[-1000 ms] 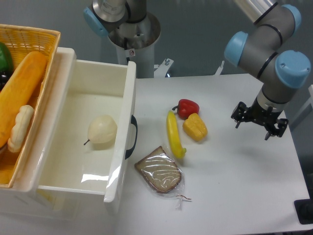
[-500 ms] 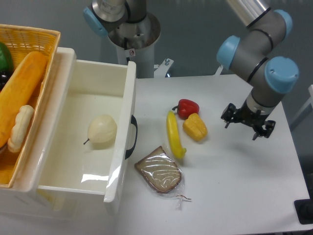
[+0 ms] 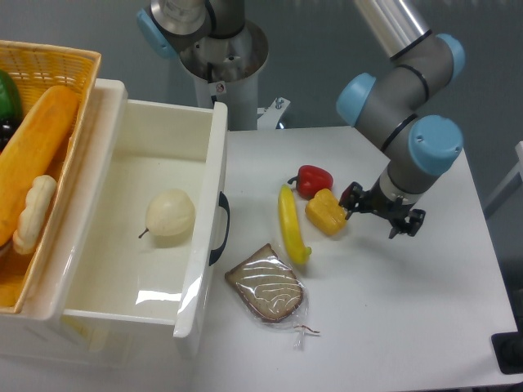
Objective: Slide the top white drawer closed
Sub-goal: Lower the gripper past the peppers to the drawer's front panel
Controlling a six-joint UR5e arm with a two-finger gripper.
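The top white drawer (image 3: 204, 245) stands pulled out to the right from the cabinet at the left. Its black curved handle (image 3: 222, 229) faces the table. A pale pear (image 3: 170, 216) lies inside it. My gripper (image 3: 380, 216) hangs over the table to the right of the drawer, just right of the yellow pepper (image 3: 325, 211). Its fingers (image 3: 406, 226) are spread and hold nothing. The lower drawer is hidden under the top one.
A yellow wicker basket (image 3: 57, 61) with a bread loaf and a green pepper sits on the cabinet top. On the table lie a red pepper (image 3: 314, 179), a banana (image 3: 290, 224) and a wrapped bread slice (image 3: 266, 283). The robot base (image 3: 221, 57) stands behind.
My gripper has moved left across the table, from near the right edge to just beside the yellow pepper. The drawer and food have not moved.
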